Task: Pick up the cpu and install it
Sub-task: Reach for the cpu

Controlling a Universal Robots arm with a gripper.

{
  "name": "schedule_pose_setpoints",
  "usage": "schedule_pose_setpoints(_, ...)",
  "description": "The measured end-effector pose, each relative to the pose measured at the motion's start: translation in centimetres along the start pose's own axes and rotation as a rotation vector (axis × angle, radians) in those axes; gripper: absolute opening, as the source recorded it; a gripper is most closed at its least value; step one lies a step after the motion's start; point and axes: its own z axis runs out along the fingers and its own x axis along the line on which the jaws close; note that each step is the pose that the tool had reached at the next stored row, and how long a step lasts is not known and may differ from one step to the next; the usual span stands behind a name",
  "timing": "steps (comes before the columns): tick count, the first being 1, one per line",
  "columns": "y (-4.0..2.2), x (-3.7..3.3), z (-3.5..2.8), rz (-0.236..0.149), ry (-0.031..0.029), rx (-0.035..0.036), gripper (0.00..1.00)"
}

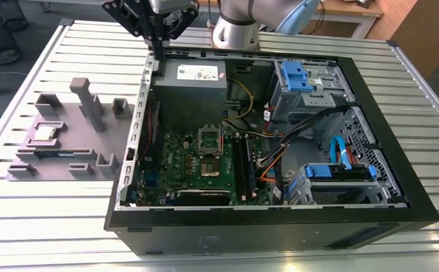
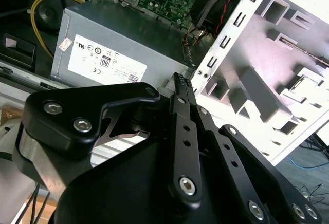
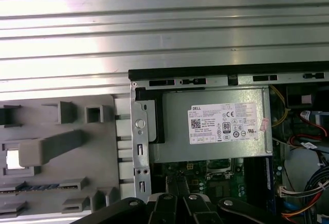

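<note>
We find the gripper point(image 1: 157, 55) over the rear edge of the open computer case point(image 1: 242, 233), beside the power supply point(image 1: 196, 73), its jaws pressed together on nothing. The cpu point(image 1: 47, 132) lies in the grey holder tray point(image 1: 72, 139) outside the case, well apart from the gripper.

Well to one side of the power-supply box point(image 3: 211, 131), the cpu point(image 3: 14, 158) is washed out bright and partly covered by a grey post point(image 3: 56, 144) in the first wrist view; past the box, the gripper point(image 3: 177, 182) hides much of the green board point(image 3: 226, 180); behind it, the arm point(image 1: 238, 25) runs off the exterior view's top edge
</note>
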Motion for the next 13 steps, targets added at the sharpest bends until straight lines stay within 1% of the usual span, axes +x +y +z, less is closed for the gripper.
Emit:
schedule_pose_setpoints(8, -0.03, 0.44, -0.01, 0.000, 0.0000, 0.0000, 0.11)
schedule_pose_setpoints(13, -0.04, 0.55, -0.02, 0.000, 0.0000, 0.0000, 0.11)
